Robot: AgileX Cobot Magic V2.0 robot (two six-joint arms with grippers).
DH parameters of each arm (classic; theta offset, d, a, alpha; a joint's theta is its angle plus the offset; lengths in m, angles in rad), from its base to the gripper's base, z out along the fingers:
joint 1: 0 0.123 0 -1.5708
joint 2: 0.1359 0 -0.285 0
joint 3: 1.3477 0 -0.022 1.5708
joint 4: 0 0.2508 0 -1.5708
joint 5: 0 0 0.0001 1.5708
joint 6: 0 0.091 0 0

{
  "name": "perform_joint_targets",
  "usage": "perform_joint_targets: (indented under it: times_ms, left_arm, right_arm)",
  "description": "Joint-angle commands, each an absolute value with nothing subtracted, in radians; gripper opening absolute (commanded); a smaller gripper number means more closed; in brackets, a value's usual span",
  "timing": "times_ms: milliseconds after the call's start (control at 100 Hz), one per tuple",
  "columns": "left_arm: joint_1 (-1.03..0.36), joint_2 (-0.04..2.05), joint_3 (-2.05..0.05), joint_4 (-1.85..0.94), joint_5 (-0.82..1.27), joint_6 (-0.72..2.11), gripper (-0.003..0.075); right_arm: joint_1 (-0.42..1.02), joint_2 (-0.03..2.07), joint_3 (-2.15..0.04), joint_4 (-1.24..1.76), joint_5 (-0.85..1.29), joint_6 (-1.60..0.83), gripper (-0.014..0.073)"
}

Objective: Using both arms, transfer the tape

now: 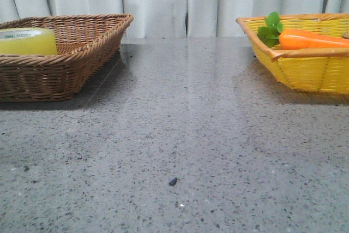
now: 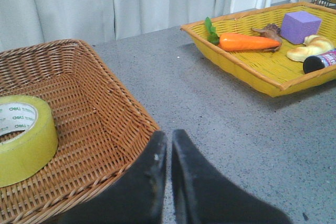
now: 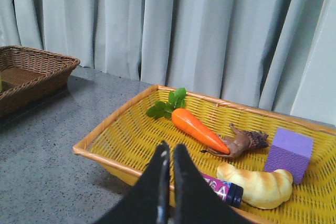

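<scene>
The yellow tape roll [image 1: 26,41] lies flat in the brown wicker basket [image 1: 82,53] at the table's far left. It also shows in the left wrist view [image 2: 23,137], with small print on its whitish inner ring. My left gripper [image 2: 169,139] is shut and empty, above the brown basket's near corner [image 2: 142,124], apart from the tape. My right gripper [image 3: 169,150] is shut and empty, above the near rim of the yellow basket [image 3: 105,153]. Neither gripper shows in the front view.
The yellow wicker basket [image 1: 311,72] at the far right holds a toy carrot [image 3: 198,128], a brown toy animal [image 3: 240,142], a purple block [image 3: 289,153], a bread roll [image 3: 257,184] and a dark bottle [image 3: 223,188]. A small dark speck [image 1: 173,181] lies on the grey table. Curtains hang behind.
</scene>
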State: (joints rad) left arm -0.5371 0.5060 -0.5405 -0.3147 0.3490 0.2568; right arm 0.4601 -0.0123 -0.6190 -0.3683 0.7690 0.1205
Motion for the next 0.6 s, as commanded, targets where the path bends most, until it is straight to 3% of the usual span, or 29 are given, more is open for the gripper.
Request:
perform_joint_targets:
  times_ms: [0, 320, 590]
  left_arm:
    - [-0.545, 0.513, -0.567, -0.333, 0.264, 0.247, -0.0021]
    - [-0.548, 0.511, -0.565, -0.333, 0.264, 0.247, -0.0021]
    - [-0.559, 0.326, -0.452, -0.3, 0.233, 0.258, -0.0021]
  right_arm:
    - [0.458, 0.006, -0.638, -0.397, 0.687, 0.123, -0.0056]
    - [0.458, 0.006, -0.638, -0.397, 0.687, 0.123, -0.0056]
    - [0.458, 0.006, -0.638, -0.397, 0.685, 0.123, -0.0056]
